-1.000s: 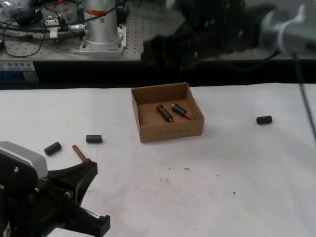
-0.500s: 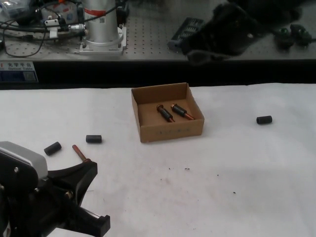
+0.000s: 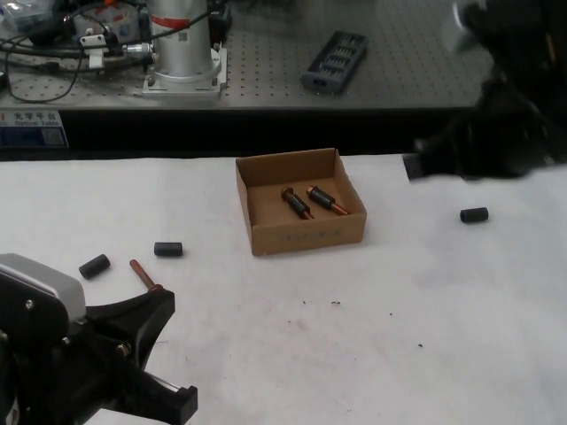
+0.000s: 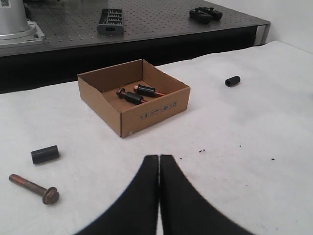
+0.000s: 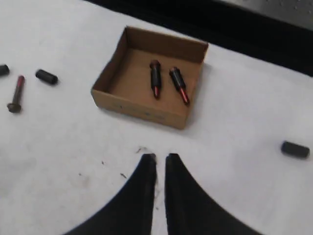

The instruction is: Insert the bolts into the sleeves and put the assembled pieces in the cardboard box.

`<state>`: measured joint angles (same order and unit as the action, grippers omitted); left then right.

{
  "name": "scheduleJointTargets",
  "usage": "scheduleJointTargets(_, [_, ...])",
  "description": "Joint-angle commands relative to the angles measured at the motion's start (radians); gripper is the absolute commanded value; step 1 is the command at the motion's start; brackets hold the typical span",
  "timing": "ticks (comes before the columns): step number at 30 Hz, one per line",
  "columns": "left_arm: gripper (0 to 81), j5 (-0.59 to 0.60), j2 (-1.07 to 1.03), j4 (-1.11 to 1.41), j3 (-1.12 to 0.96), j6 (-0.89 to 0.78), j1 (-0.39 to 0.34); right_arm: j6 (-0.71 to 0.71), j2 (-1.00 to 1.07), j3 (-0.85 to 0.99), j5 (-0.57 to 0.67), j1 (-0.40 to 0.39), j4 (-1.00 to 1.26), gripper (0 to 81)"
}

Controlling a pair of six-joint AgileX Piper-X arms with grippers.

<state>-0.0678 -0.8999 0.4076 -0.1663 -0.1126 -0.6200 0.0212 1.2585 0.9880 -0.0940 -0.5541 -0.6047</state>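
The cardboard box [image 3: 306, 237] stands mid-bench and holds two bolts fitted in sleeves [image 3: 297, 204] [image 3: 326, 200]. A loose copper bolt [image 3: 144, 274] lies to its left between two black sleeves [image 3: 168, 250] [image 3: 95, 266]. A third sleeve [image 3: 474, 214] lies far right. My left arm [image 3: 89, 354] sits low at the near left corner; its gripper [image 4: 159, 157] is shut and empty, short of the bolt [image 4: 34, 188] and a sleeve [image 4: 45, 154]. My right gripper [image 5: 160, 156] hangs shut and empty above the cloth in front of the box [image 5: 146, 110], with the far-right sleeve [image 5: 295, 149] off to one side.
A white cloth [image 3: 399, 336] covers the bench. Behind it runs a dark perforated table [image 3: 399, 62] with a metal post [image 3: 182, 44], cables and a black rack [image 3: 335, 60]. The right arm [image 3: 496, 115] shows as a dark blur at the back right.
The right arm has swung across the back of the bench from above the box toward the right. The left arm and all parts have stayed put.
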Motion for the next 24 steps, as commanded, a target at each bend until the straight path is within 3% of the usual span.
scheduleJointTargets(1, [0.6, -0.006, 0.009, 0.006, -0.006, 0.010, 0.003, 0.000, -0.015, -0.010, -0.031, 0.007, -0.007, 6.4])
scheduleJointTargets(5, [0.6, -0.006, 0.009, 0.006, -0.006, 0.010, 0.003, 0.050, -0.016, -0.052, -0.164, 0.017, -0.013, 6.4])
scheduleJointTargets(10, [0.6, -0.006, 0.009, 0.006, -0.006, 0.010, 0.003, 0.252, -0.019, -0.148, -0.164, 0.084, 0.148, 6.4])
scheduleJointTargets(15, [0.6, -0.006, 0.009, 0.006, -0.006, 0.010, 0.003, 0.328, -0.019, -0.237, -0.164, 0.162, 0.277, 6.4])
scheduleJointTargets(24, [0.6, -0.006, 0.009, 0.006, -0.006, 0.010, 0.003, 0.352, -0.019, -0.255, -0.158, 0.275, 0.147, 6.4])
